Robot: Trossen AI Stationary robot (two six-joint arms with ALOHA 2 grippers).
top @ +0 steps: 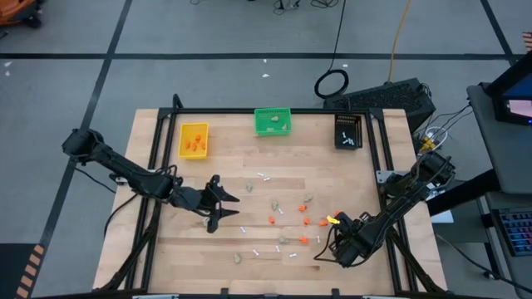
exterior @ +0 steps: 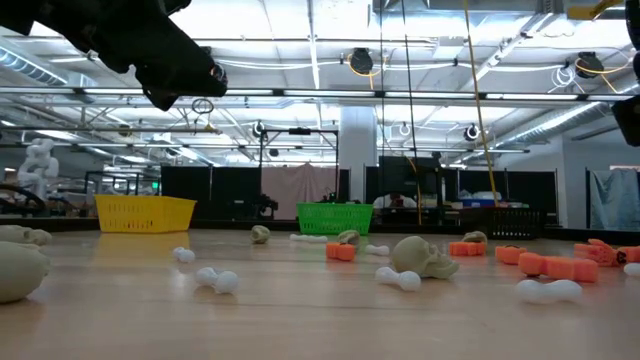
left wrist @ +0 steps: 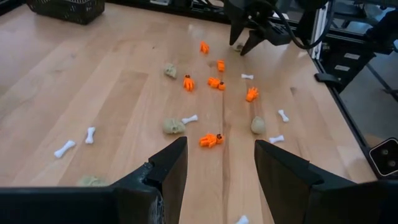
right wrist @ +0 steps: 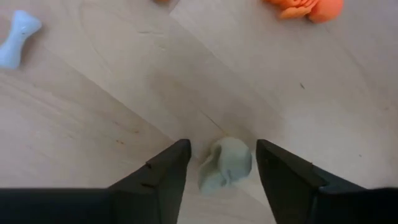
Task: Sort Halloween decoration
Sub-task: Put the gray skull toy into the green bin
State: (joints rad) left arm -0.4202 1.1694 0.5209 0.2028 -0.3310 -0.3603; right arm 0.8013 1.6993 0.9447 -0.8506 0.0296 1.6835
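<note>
Halloween decoration pieces lie scattered on the wooden table (top: 166, 249): orange bits (top: 304, 221), beige-grey lumps (top: 249, 188) and white sticks (top: 264, 176). My right gripper (right wrist: 221, 149) points straight down at the table's near right (top: 327, 249). It is open, with its fingers on either side of one beige-grey lump (right wrist: 227, 165) that rests on the wood. I cannot tell whether they touch it. My left gripper (top: 229, 212) hovers open and holds nothing left of the scatter, with an orange bit (left wrist: 211, 140) ahead of it.
Three small bins stand along the far edge: yellow (top: 193, 139) with orange bits, green (top: 273, 121) with lumps, black (top: 348, 130) with white sticks. An orange bit (right wrist: 305, 7) and a white stick (right wrist: 17, 37) lie close to my right gripper.
</note>
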